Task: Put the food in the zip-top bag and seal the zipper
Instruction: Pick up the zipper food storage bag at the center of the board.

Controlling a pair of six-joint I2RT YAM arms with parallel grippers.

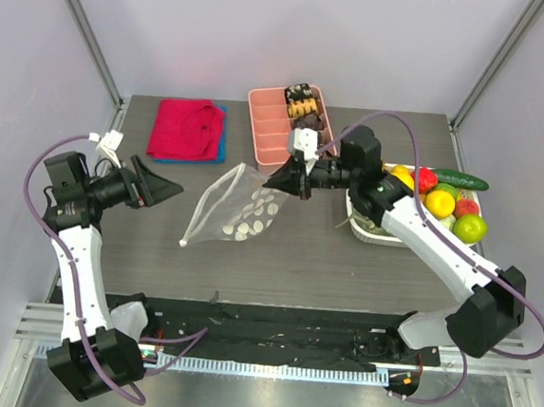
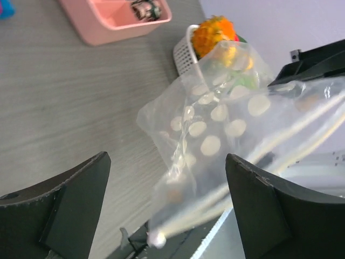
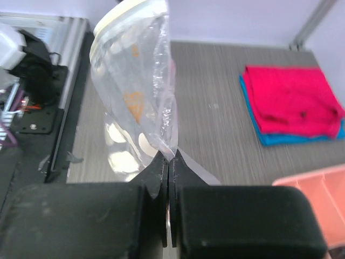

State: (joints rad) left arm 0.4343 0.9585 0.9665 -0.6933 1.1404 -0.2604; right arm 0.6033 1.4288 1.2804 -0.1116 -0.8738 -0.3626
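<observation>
Zip-top bag (image 1: 238, 205) pinched at its edge by clenched R gripper (image 1: 276, 179), mid-table between both arms; L gripper (image 1: 170, 191) spread wide, near bag, not touching. Food (image 1: 444, 201) sits in white basket (image 1: 360, 232), far R.

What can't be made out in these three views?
- Zipper: open or sealed unclear; tiny in the top view, blurred in the left wrist view.
- Basket: partly hidden by the right arm in the top view, by the bag in the left wrist view.
- Pink tray: cut off at the right wrist view's edge.
</observation>
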